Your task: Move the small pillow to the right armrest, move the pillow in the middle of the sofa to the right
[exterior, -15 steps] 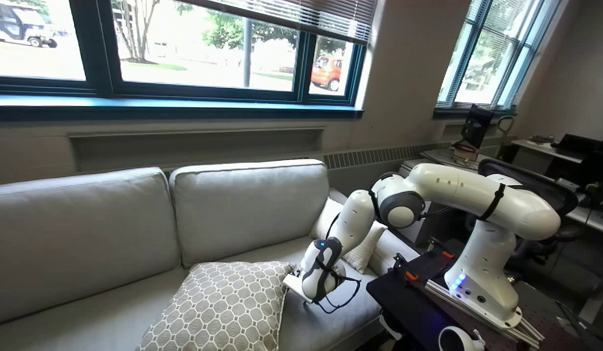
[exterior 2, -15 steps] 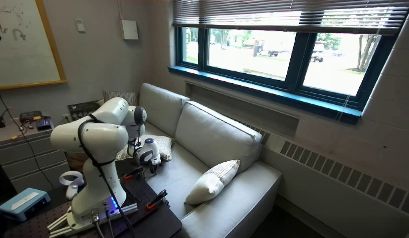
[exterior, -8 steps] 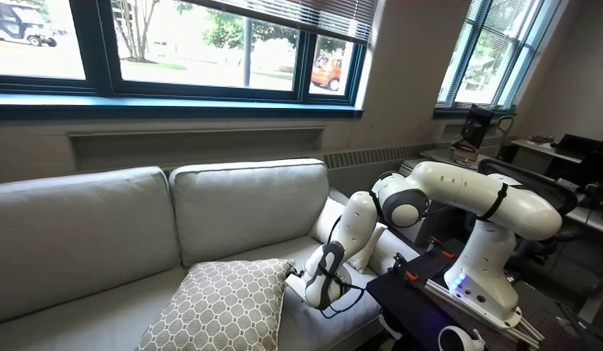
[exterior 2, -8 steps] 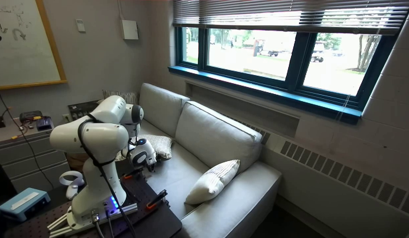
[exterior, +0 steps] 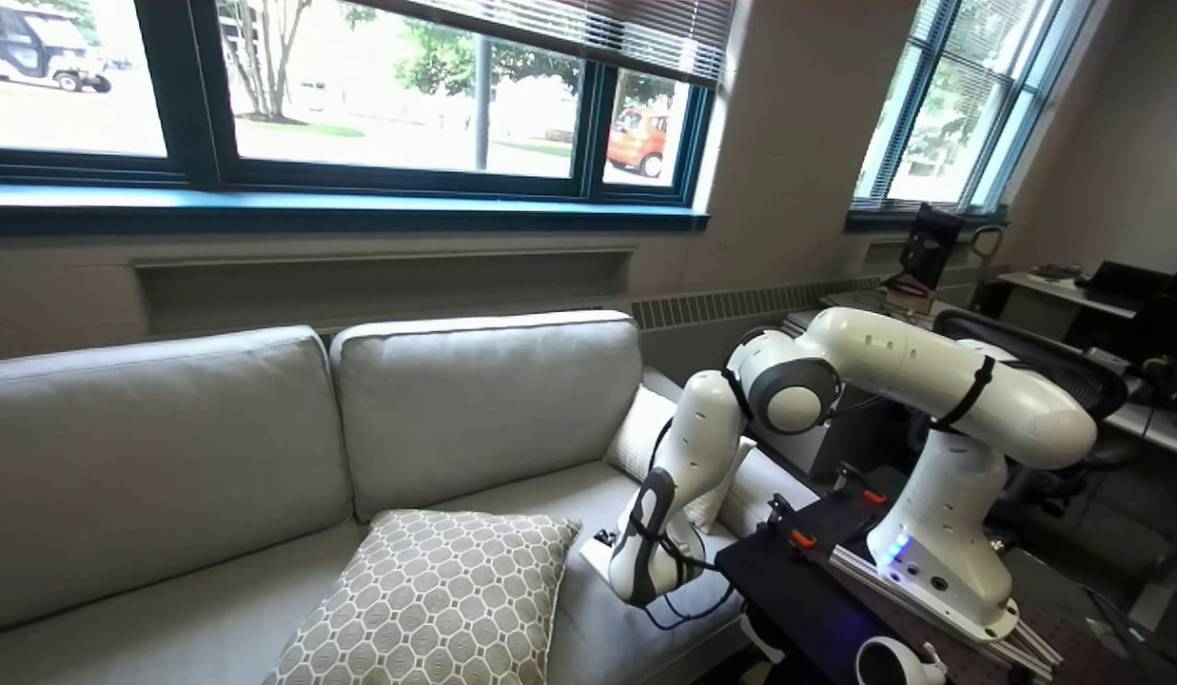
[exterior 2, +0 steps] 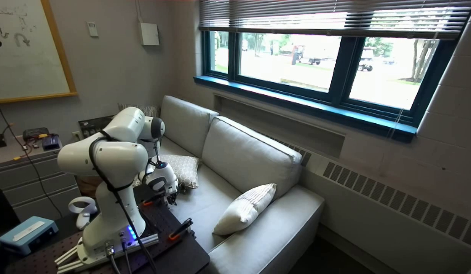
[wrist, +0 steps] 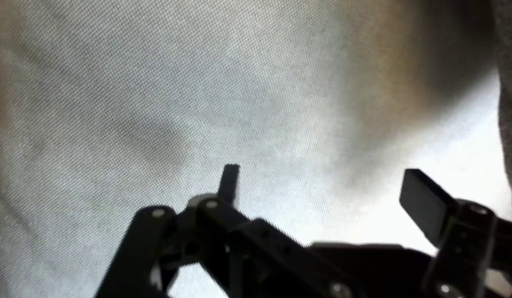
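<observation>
The pillow in the middle of the sofa (exterior: 436,599), beige with a white lattice, lies on the seat; in an exterior view the arm partly covers this patterned pillow (exterior 2: 186,169). The small pillow (exterior 2: 245,209), plain and cream, leans against the right armrest (exterior 2: 275,232) of the sofa (exterior: 217,590). Low over the seat, between the patterned pillow and the black table, hangs my gripper (exterior 2: 172,199), apart from both pillows. In the wrist view the gripper (wrist: 322,178) stands wide open, only grey-beige seat fabric behind its fingers (wrist: 425,203).
A black table (exterior: 788,590) carrying the robot base meets the sofa's front edge; orange-tipped clamps (exterior 2: 180,230) stick up along its side. Two back cushions (exterior: 493,409) rise behind the seat. A white controller (exterior 2: 83,211) rests on the table.
The gripper has drawn away from the patterned pillow, toward the table and the right armrest. That pillow's corner shows freely now and sits slightly further right. The small pillow has not moved.
</observation>
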Motion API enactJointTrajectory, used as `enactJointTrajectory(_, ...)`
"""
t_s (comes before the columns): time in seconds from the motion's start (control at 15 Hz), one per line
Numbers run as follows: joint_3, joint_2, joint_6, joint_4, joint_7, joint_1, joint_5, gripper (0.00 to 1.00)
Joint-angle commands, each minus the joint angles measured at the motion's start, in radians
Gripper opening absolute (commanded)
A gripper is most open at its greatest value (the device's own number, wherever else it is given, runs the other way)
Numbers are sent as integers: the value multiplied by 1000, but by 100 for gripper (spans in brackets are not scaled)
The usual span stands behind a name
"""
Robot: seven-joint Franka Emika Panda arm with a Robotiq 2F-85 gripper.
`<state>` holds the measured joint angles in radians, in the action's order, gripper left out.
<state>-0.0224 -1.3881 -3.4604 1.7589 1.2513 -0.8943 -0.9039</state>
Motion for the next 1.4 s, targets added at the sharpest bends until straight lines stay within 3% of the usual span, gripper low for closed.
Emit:
enactJointTrajectory(0.0,42,59,0,25,29,-41,-7,100)
enactJointTrajectory(0.53,181,31,1,-136,69,-168,7,100)
enactJointTrajectory(0.73,191,-67,7,-271,95,-149,35,100)
enactJointTrajectory(0.93,130,-174,-6,-395,25,-76,18,100)
enactJointTrajectory(1.07,129,-100,7,-284,120,-58,119,100)
enactJointTrajectory(1.33,108,-107,8,-277,186,-20,205,100)
